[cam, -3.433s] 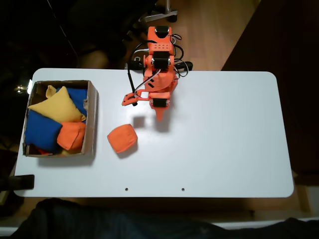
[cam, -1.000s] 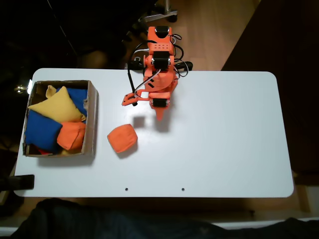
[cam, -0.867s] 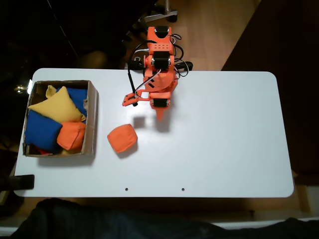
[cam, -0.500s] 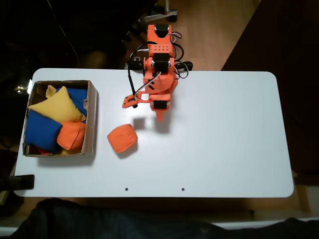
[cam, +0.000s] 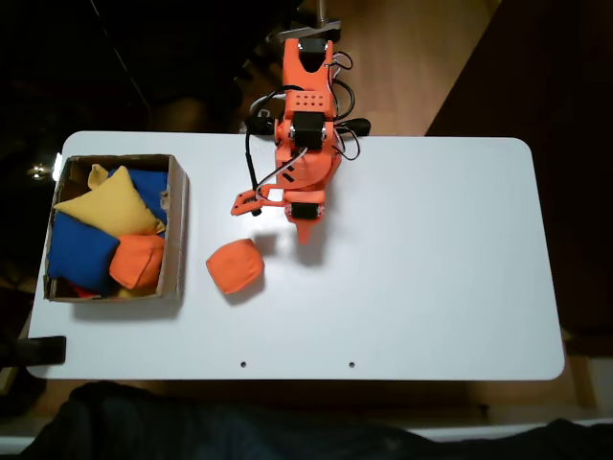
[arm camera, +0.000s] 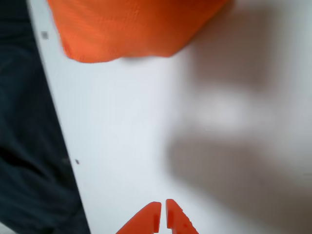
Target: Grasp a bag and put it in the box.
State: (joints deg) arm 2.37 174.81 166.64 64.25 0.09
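A small, plump orange fabric bag (cam: 235, 266) of squarish pillow shape is seen lying on the white rectangular table (cam: 431, 278) in the fixed view, just to the right of the shallow brown cardboard box (cam: 178, 230) and apart from its wall. Inside the box, a larger yellow fabric bag (cam: 108, 206) is laid over blue fabric bags (cam: 79, 251), and a second small orange bag (cam: 136, 262) is wedged against the right-hand wall. The orange plastic arm (cam: 305, 134) is mounted at the table's far edge, and its two-finger gripper (cam: 304, 230) is pointed down over the bare tabletop, above and to the right of the loose orange bag, without contact. In the wrist view, the gripper (arm camera: 163, 214) is shown at the bottom edge with its two orange fingertips (arm camera: 152, 217) drawn nearly together, only a thin slit being left between them and nothing being held. The orange bag (arm camera: 131, 27) is seen blurred at the top of that view, well apart from the fingertips.
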